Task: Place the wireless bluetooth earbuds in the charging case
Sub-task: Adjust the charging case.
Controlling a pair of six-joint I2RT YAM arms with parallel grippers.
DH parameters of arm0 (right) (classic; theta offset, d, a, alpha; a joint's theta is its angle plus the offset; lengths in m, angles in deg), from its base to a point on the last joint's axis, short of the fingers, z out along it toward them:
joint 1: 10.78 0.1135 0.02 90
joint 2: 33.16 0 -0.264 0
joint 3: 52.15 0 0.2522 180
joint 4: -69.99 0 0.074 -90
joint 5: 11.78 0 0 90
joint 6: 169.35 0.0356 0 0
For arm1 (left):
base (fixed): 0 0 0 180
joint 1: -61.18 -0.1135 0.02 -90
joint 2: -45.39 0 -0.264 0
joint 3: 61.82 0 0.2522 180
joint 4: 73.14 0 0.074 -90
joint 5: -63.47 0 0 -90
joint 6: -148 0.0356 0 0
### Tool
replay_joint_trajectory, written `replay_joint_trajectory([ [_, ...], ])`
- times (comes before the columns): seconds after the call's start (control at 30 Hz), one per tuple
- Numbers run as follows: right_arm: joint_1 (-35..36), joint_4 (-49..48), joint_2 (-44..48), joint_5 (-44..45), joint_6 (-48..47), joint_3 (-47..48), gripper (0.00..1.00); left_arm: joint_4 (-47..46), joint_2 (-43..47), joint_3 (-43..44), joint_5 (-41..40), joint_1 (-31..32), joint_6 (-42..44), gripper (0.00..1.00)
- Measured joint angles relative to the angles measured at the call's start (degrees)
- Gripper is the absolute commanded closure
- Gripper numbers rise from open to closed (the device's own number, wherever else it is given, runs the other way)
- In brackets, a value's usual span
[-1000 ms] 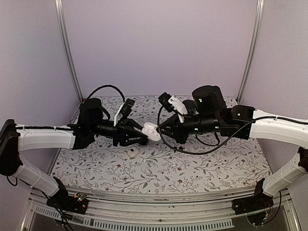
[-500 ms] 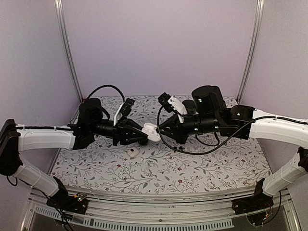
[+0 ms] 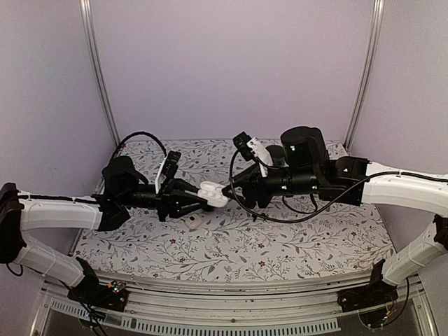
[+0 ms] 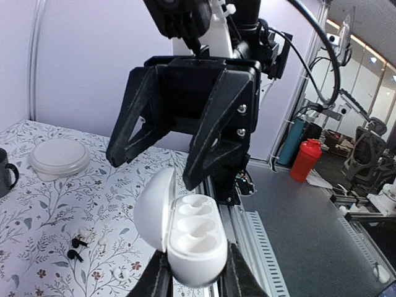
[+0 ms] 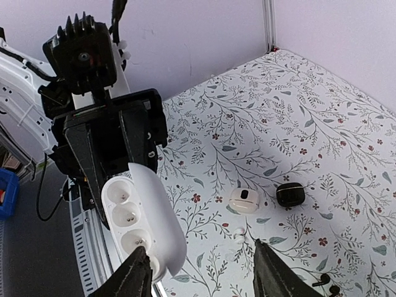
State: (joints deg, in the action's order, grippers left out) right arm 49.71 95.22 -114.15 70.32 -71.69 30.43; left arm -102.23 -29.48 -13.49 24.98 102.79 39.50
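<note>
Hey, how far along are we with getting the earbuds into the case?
Done: the white pebble-shaped charging case is open and held up off the table. In hand: the left gripper is shut on it, while the right gripper stands open beside it. Left: its sockets are empty; the tiny black earbuds and white earbuds lie on the floral table.

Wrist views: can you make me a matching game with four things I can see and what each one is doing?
Things:
1. big white charging case
2. small black case
3. right fingers
4. black earbuds

States:
A. spread apart
B. lying loose on the table
C. held up by the left fingers, lid open
D. closed, beside the small white case

Pairs: 1-C, 2-D, 3-A, 4-B.
</note>
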Motion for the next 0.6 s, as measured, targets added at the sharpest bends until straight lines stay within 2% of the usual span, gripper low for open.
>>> replay_joint_trajectory([
  [0.23,0.00,-5.27,3.04,-1.27,8.31,-7.06,0.22,-3.10,2.23,-6.08,-10.78,0.44,4.44,1.00],
  [0.33,-0.13,-7.58,5.70,-0.09,12.92,-10.97,0.03,-3.61,3.65,-8.79,-16.22,1.16,6.51,1.00],
  [0.37,-0.26,-7.89,6.56,0.42,14.27,-12.13,0.00,-3.74,4.28,-9.75,-18.21,1.42,7.04,1.00],
  [0.6,-4.48,-7.67,12.39,8.31,24.13,-22.14,0.01,-5.11,8.76,-14.08,-26.84,3.41,11.56,1.00],
])
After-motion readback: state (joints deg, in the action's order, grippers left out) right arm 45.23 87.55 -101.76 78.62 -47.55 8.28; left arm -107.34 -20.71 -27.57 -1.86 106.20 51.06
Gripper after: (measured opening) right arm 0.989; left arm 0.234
